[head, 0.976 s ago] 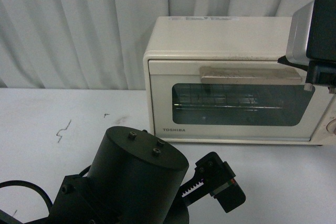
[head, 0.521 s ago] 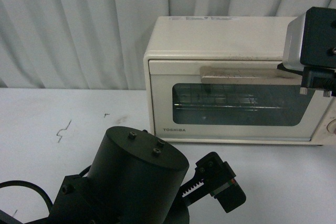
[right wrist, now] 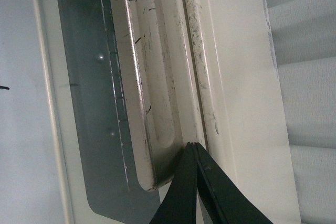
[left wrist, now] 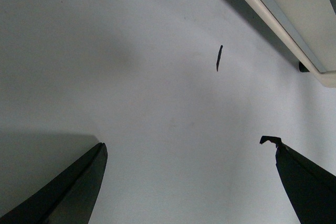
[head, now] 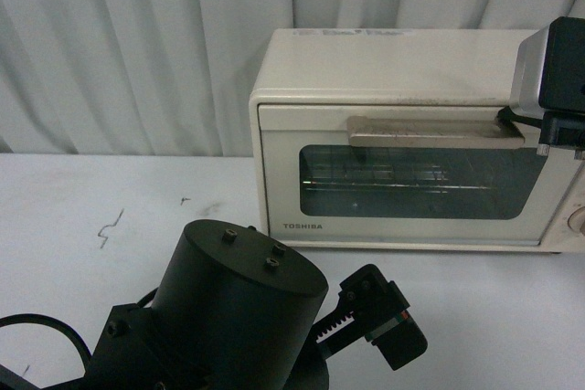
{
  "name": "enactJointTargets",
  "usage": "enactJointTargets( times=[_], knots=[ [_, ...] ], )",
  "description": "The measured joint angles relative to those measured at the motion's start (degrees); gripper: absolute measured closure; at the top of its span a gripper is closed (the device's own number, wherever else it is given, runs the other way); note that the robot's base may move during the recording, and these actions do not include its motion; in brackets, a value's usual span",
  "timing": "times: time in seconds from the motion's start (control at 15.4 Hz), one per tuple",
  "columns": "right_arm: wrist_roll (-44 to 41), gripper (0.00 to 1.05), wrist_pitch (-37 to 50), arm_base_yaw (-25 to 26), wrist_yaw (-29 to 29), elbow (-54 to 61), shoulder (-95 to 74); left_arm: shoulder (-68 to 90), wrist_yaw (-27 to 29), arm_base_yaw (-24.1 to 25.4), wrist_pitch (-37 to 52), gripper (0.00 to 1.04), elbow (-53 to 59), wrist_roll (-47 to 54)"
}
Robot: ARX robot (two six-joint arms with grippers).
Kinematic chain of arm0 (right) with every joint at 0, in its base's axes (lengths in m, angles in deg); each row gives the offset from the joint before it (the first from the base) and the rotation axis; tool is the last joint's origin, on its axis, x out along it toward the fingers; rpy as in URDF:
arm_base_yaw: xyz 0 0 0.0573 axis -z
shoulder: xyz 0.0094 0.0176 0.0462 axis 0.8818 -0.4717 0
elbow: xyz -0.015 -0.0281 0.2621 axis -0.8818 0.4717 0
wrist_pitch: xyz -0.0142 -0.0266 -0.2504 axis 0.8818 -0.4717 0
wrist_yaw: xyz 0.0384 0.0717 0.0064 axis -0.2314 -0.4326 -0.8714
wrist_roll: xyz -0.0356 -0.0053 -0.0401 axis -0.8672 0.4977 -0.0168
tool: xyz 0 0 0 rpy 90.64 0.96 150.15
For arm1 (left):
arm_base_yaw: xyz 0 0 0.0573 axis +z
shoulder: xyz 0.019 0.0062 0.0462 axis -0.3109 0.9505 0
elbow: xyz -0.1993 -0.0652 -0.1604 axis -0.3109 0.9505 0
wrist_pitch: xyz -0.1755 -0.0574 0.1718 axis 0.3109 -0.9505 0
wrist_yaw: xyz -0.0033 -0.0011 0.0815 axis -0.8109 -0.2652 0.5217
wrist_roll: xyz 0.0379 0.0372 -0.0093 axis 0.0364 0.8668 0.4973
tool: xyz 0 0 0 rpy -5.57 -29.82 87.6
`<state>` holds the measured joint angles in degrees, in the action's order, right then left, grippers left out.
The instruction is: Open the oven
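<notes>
Cream-white oven [head: 393,66] with a dark glass window [head: 411,180], scuffed beige handle [head: 430,131] and black TOSHIBA lettering [head: 303,226]. White table [head: 82,271] bearing thin dark scribbles [head: 110,226]. Pale grey-white curtain [head: 137,43] in vertical folds. Matte black left arm [head: 238,308]. Right arm [head: 558,66] silver and black.

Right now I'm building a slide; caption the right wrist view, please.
The shut right gripper noses into the gap behind the handle end, on the oven door.

oven [head: 393,70] on table [head: 82,253], right rear; right pincer [right wrist: 193,146] at handle [head: 430,131] right end; left pincer [left wrist: 186,142] over table, before oven.
</notes>
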<state>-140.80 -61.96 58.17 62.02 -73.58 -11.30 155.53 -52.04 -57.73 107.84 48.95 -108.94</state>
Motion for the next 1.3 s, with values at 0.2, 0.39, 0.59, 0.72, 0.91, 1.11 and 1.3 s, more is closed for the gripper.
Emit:
enactJointTargets(
  times=[0.2, 0.39, 0.59, 0.72, 0.91, 1.11, 1.3],
  knots=[
    [5.5, 1.03, 1.8, -0.5, -1.1, 1.9, -0.1, 0.0, 0.0, 0.0, 0.0, 0.07, 0.0, 0.0],
    [6.7, 1.03, 2.4, -0.4, -1.5, 2.8, 0.0, 0.0, 0.0, 0.0, 0.0, 0.07, 0.0, 0.0],
    [8.0, 1.03, 3.0, -0.4, -2.2, 3.6, -0.3, 0.0, 0.0, 0.0, 0.0, 0.07, 0.0, 0.0],
    [8.5, 1.03, 3.4, -0.4, -2.8, 3.9, -0.4, 0.0, 0.0, 0.0, 0.0, 0.07, 0.0, 0.0],
    [9.3, 1.03, 3.8, -0.6, -2.8, 4.4, -0.5, 0.0, 0.0, 0.0, 0.0, 0.07, 0.0, 0.0],
    [9.7, 1.03, 3.7, -1.3, -2.5, 4.9, -0.1, 0.0, 0.0, 0.0, 0.0, 0.07, 0.0, 0.0],
    [10.8, 1.03, 4.7, -1.6, -3.6, 7.5, 0.6, 0.0, 0.0, 0.0, 0.0, 0.07, 0.0, 0.0]
  ],
)
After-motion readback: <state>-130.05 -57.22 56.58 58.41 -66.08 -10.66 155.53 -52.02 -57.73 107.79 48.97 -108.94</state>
